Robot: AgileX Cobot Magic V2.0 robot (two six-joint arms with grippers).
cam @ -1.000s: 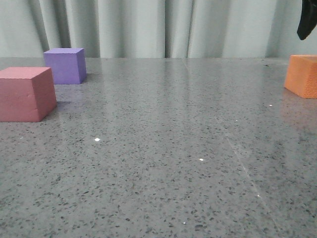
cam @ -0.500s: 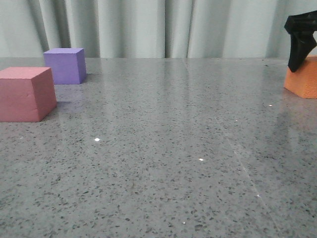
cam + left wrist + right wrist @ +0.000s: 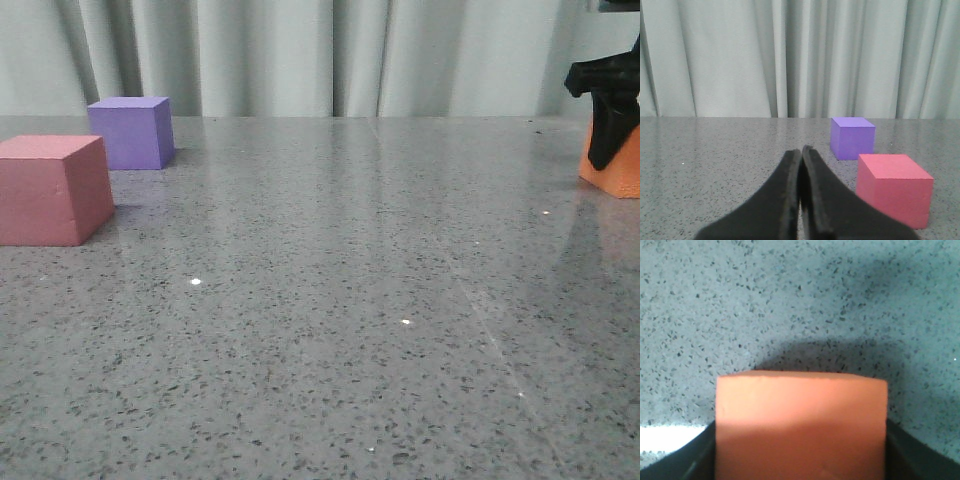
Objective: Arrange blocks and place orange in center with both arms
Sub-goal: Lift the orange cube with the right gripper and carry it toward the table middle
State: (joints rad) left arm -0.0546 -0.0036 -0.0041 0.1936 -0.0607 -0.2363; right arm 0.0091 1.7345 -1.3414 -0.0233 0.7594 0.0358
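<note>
You are looking across a speckled grey stone counter (image 3: 330, 300) backed by a pale pleated curtain (image 3: 300, 55). At the far right edge, your right gripper (image 3: 610, 125) hangs over the orange foam cube (image 3: 622, 165), one black finger overlapping the cube's left face. From the right wrist view, the orange cube (image 3: 801, 422) sits squarely between the two fingers, which lie along both of its sides; you cannot tell whether the jaws are pressing it or only flanking it. On the far left, the pink-red cube (image 3: 52, 190) stands nearer, and the purple cube (image 3: 130, 131) sits just behind it and slightly to its right, apart from it. Your left gripper (image 3: 801, 165) has its jaws closed together on nothing, well above the counter, with both left-side cubes a little beyond it.
</note>
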